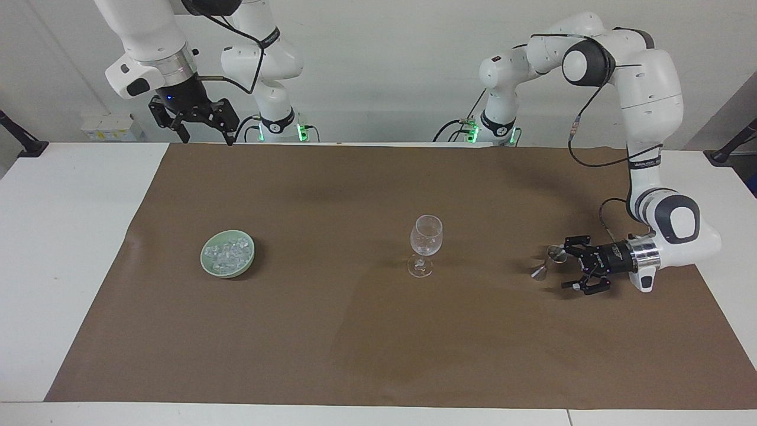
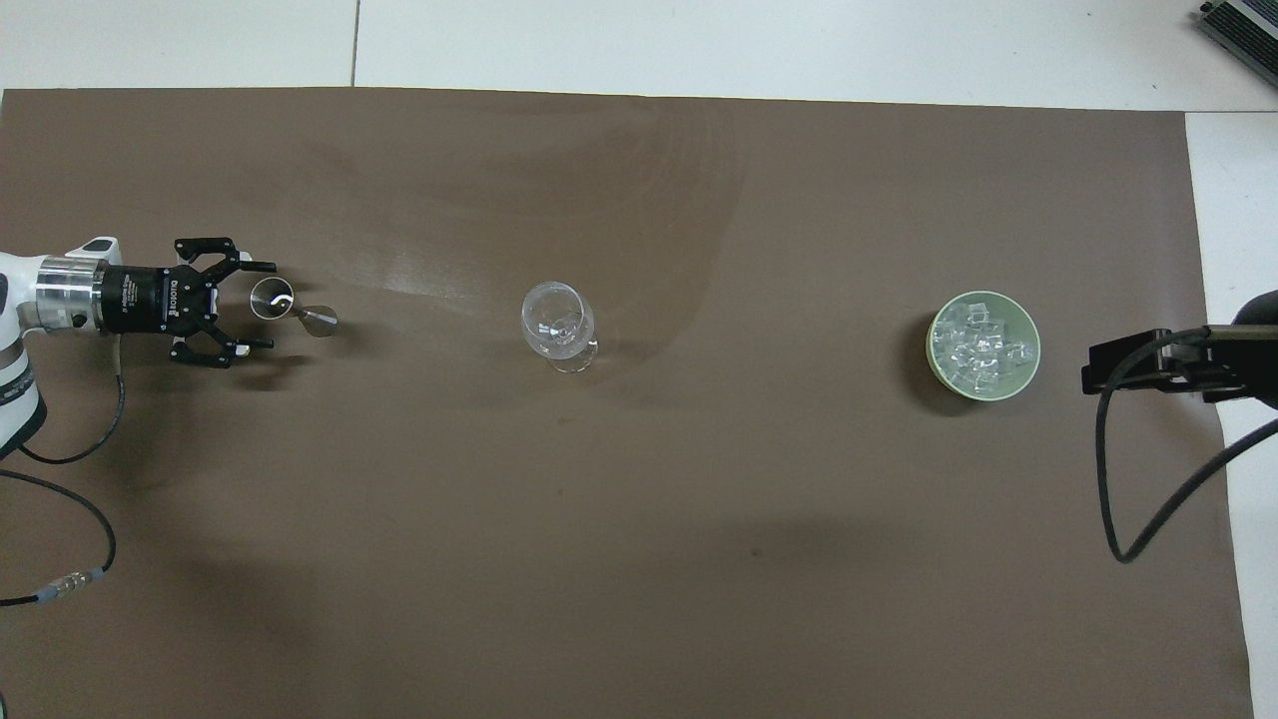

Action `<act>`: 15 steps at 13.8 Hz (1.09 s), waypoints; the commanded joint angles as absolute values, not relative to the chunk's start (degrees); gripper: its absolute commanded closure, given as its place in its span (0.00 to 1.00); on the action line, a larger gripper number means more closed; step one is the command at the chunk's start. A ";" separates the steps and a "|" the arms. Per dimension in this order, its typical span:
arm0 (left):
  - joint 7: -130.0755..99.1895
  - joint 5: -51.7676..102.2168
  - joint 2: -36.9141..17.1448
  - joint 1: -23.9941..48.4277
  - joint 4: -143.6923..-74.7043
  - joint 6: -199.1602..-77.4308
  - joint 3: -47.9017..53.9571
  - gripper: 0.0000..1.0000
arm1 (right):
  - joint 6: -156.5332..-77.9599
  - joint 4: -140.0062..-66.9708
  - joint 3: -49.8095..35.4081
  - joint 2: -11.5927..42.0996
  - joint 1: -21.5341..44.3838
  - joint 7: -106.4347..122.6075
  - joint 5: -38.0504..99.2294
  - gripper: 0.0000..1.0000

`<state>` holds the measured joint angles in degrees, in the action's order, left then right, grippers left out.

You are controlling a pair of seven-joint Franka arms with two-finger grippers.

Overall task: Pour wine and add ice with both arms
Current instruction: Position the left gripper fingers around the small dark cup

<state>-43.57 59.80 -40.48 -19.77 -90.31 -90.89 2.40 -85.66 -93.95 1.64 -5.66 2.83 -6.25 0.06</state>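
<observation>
A small metal jigger [image 1: 547,264] stands on the brown mat toward the left arm's end. It also shows in the overhead view [image 2: 292,306]. My left gripper [image 1: 564,264] lies low and level beside it, open, its fingers to either side of the jigger's upper cup without closing on it [image 2: 271,306]. A clear stemmed wine glass [image 1: 427,238] [image 2: 557,322] stands upright mid-mat. The ice [image 1: 230,251] [image 2: 983,343] fills a green bowl [image 1: 205,262] [image 2: 935,361] toward the right arm's end. My right gripper [image 1: 204,131] waits, open and empty, raised over the table edge by its base.
The brown mat [image 1: 378,343] covers most of the white table [image 1: 65,236]. The right arm's black cable [image 2: 1118,479] hangs over the mat's edge beside the bowl. The left arm's cable [image 2: 60,589] trails over the mat's corner nearest the robots.
</observation>
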 commanded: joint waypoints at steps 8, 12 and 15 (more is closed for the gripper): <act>-42.98 60.91 -41.92 -19.34 -90.62 -91.58 2.02 0.00 | -85.61 -94.92 1.85 -6.59 2.81 -5.01 1.05 0.00; -43.07 60.91 -41.92 -19.25 -90.62 -91.06 2.02 0.00 | -85.52 -94.92 1.85 -6.59 2.81 -5.01 1.05 0.00; -43.07 60.91 -41.92 -19.25 -90.62 -90.88 2.02 0.00 | -85.60 -94.92 1.85 -6.59 2.81 -5.01 1.05 0.00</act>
